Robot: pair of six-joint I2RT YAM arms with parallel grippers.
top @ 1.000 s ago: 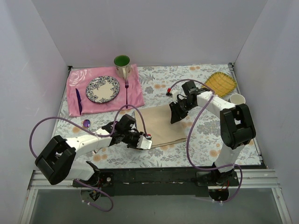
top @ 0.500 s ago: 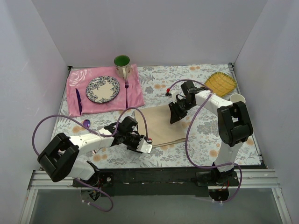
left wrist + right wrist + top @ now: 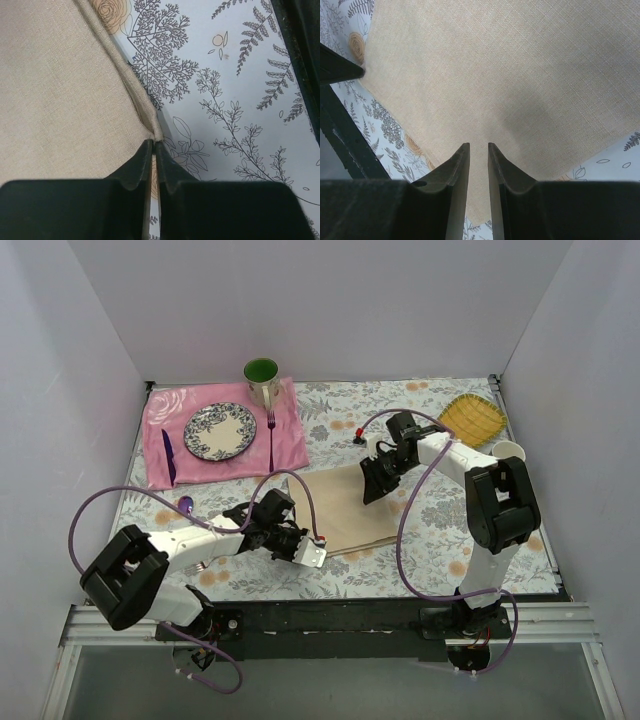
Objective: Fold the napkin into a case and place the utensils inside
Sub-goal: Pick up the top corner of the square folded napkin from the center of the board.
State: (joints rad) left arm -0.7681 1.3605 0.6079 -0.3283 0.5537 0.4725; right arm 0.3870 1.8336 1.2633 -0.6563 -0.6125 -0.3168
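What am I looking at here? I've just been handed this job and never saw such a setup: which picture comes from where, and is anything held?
The machine is two robot arms, a left arm and a right arm, bolted at the near edge of a flowered table. The wide picture comes from a fixed camera above and behind them. Each close-up comes from a wrist camera, so the dark prongs are that arm's own fingers. The left gripper is pinched shut on the near corner of the beige napkin. The right gripper hovers over its right part, fingers slightly apart. Also there: a pink mat with a plate, a green mug and a purple-bowled spoon.
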